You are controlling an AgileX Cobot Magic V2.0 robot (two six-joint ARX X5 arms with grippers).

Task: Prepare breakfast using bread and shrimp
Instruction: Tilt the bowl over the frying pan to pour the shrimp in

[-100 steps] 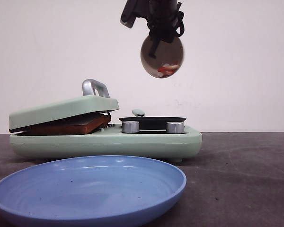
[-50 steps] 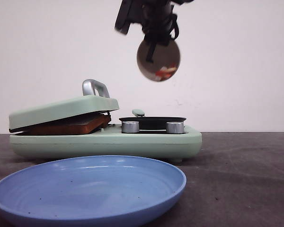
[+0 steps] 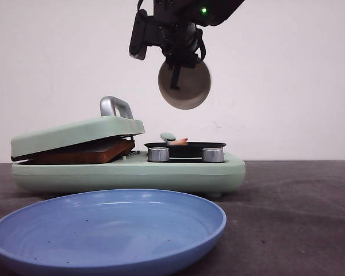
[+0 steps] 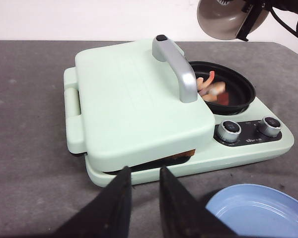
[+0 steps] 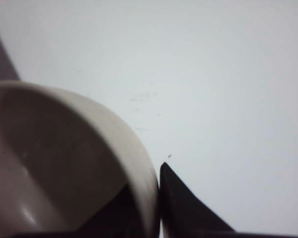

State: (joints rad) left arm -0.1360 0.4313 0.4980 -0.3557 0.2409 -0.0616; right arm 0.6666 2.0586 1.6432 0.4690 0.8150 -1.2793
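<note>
One thick reddish-brown slab of bread lies pressed under the pale green hinged lid of the mint-green breakfast cooker, the lid resting slightly ajar on it, presumably so that it toasts from both sides while the other half of the appliance is used. Beside that lid, the small round black frying pan set into the cooker holds the pinkish-orange curved shrimp, which lie inside its rim where heat can reach them; from the front only one tip of a shrimp peeks over the pan's edge. High above the pan, the right end effector is clamped on the rim of a small round beige bowl, one finger inside and one outside, as the right wrist view shows. The bowl is tipped steeply on its side with its mouth turned away from upright, a pose that suits pouring its contents down into the pan, and its visible interior looks empty. The left end effector hovers low in front of the cooker, its dark fingers slightly apart and gripping nothing, apparently waiting its turn. A wide shallow blue ceramic plate sits on the dark grey worktop nearest the camera, likely ready to receive the finished food.
</note>
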